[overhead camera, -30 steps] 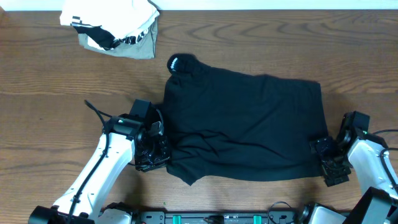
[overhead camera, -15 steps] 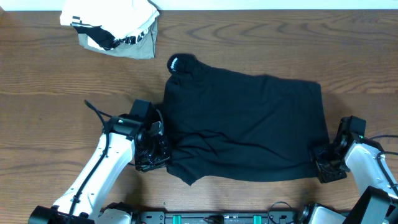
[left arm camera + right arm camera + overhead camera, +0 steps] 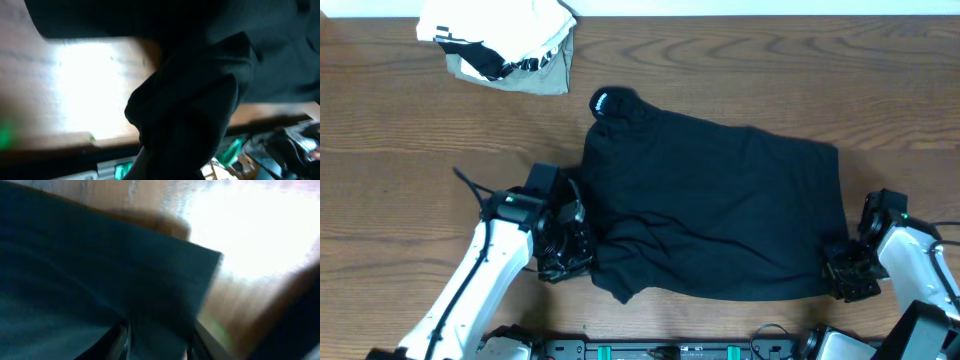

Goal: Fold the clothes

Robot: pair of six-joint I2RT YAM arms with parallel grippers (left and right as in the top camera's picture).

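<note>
The clothes point(image 3: 720, 210), one black garment, lie spread across the middle of the wooden table, with the collar end at the back left. My left gripper point(image 3: 570, 262) is at the garment's front left corner, shut on a bunched fold of the clothes point(image 3: 190, 115) that fills the left wrist view. My right gripper point(image 3: 840, 275) is at the front right corner. In the right wrist view a corner of the clothes point(image 3: 75, 265) lies between the two fingers point(image 3: 121, 335), which stand narrowly apart. The blur hides whether they pinch the fabric.
A white-and-grey bundle point(image 3: 500, 45) with striped trim sits at the back left of the table point(image 3: 400, 180). A rail with green parts point(image 3: 670, 350) runs along the front edge, close in front of both grippers.
My right gripper has moved in onto the garment's front right corner and its jaws have narrowed around the fabric. The left arm has shifted slightly, still holding its corner.
</note>
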